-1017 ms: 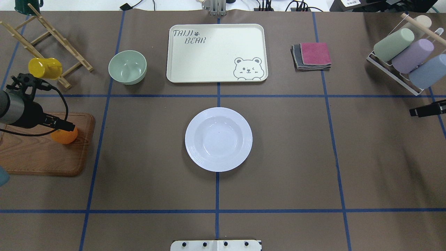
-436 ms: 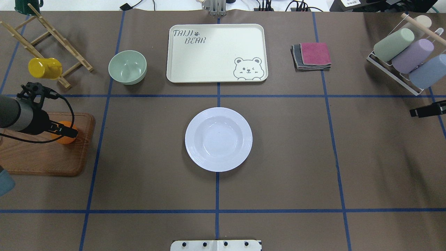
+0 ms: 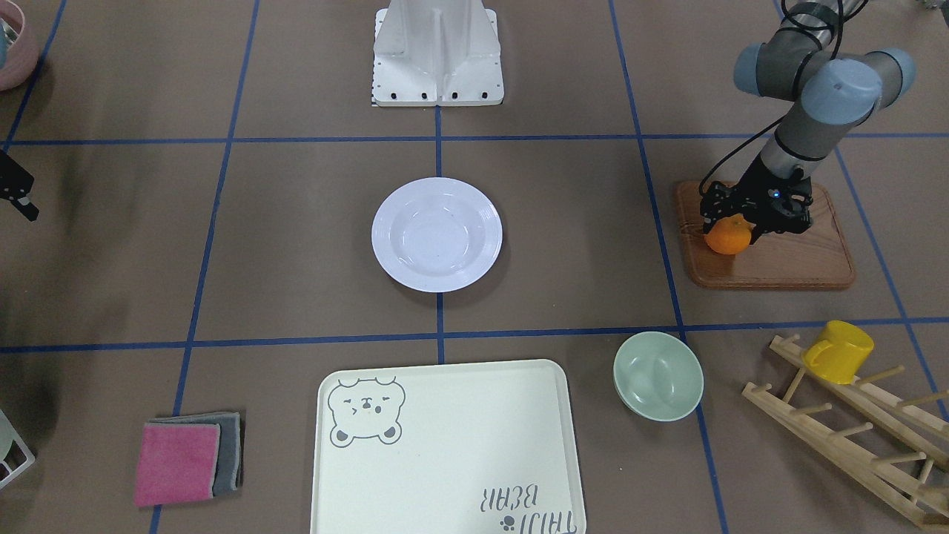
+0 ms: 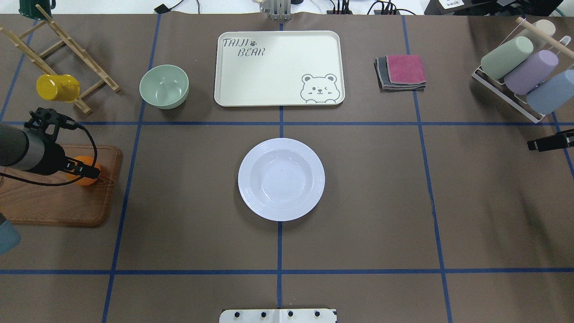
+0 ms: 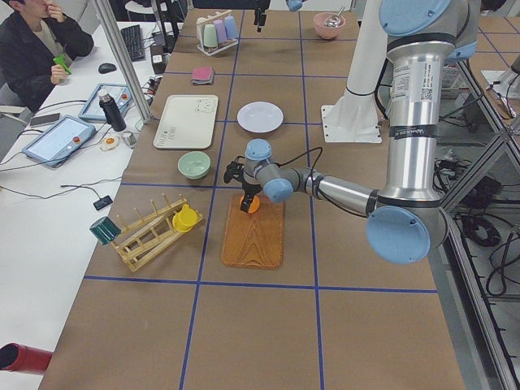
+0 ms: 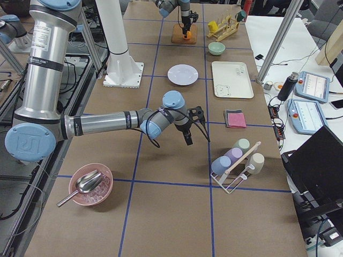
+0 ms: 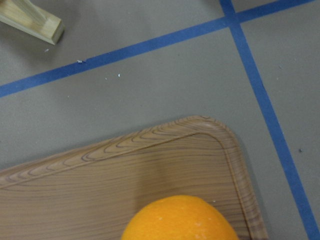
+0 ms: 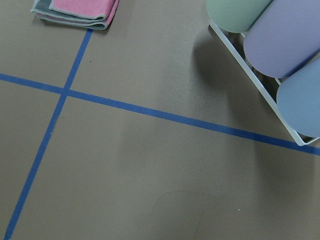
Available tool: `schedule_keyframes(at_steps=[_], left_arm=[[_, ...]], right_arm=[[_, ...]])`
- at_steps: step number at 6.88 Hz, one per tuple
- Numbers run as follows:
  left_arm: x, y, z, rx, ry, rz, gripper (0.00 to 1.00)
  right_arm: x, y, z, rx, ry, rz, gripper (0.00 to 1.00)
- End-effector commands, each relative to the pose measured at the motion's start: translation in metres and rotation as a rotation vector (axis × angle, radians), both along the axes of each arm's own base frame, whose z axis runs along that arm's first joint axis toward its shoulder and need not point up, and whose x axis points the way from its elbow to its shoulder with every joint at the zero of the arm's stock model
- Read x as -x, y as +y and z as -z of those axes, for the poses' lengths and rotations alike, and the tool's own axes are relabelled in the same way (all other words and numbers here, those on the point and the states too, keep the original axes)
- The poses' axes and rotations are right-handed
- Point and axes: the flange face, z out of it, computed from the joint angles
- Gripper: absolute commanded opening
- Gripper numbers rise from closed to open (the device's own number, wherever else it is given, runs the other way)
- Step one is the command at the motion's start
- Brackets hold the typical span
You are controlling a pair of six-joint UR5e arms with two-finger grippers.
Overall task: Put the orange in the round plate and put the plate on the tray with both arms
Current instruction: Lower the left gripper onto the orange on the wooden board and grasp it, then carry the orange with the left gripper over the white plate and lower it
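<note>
The orange [image 3: 729,239] lies on a brown wooden board [image 3: 786,259] at the table's left end. My left gripper [image 3: 734,222] has come down over it, open, with a black finger on either side; the fruit rests on the board. In the left wrist view the orange [image 7: 180,220] fills the bottom edge, and from overhead the gripper [image 4: 87,172] hides most of the orange [image 4: 83,181]. The white round plate [image 4: 281,179] sits empty at the table's centre. Beyond it lies the cream bear tray [image 4: 278,67], also empty. My right gripper [image 4: 545,143] hangs at the right edge; its jaws are unclear.
A pale-green bowl [image 4: 164,86] stands left of the tray. A wooden rack with a yellow mug [image 4: 58,87] is at the far left. Folded cloths [image 4: 401,72] and a wire rack of cups [image 4: 520,72] are on the right. A person [image 5: 41,41] sits beside the table.
My left gripper has moved down and slightly toward the robot onto the orange, covering more of it. The right arm, plate and tray have stayed still.
</note>
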Motion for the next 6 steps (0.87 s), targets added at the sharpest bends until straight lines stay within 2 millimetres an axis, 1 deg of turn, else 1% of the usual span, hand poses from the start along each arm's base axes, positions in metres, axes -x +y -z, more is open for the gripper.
schedule_keyframes(at_steps=[1, 2, 3, 4, 5, 6], left_arm=[[0.006, 0.01, 0.056, -0.018, 0.067, -0.021, 0.0], [-0.004, 0.002, 0.117, 0.056, 0.073, 0.027, 0.0], [-0.035, -0.019, 0.184, 0.113, 0.054, 0.052, 0.0], [-0.079, -0.013, 0.242, 0.171, 0.054, 0.039, 0.0], [-0.125, -0.008, 0.284, 0.208, 0.08, 0.072, 0.0], [-0.183, -0.012, 0.319, 0.246, 0.083, 0.122, 0.0]], right_arm=[[0.0, 0.0, 0.001, -0.001, -0.003, 0.001, 1.0], [0.001, -0.002, 0.003, -0.004, -0.006, 0.002, 1.0], [0.002, -0.003, 0.005, -0.012, -0.01, 0.004, 1.0], [0.002, -0.002, 0.008, -0.031, -0.022, 0.007, 1.0], [0.003, -0.002, 0.009, -0.017, -0.034, -0.007, 1.0], [0.004, -0.003, 0.011, 0.052, -0.062, -0.066, 1.0]])
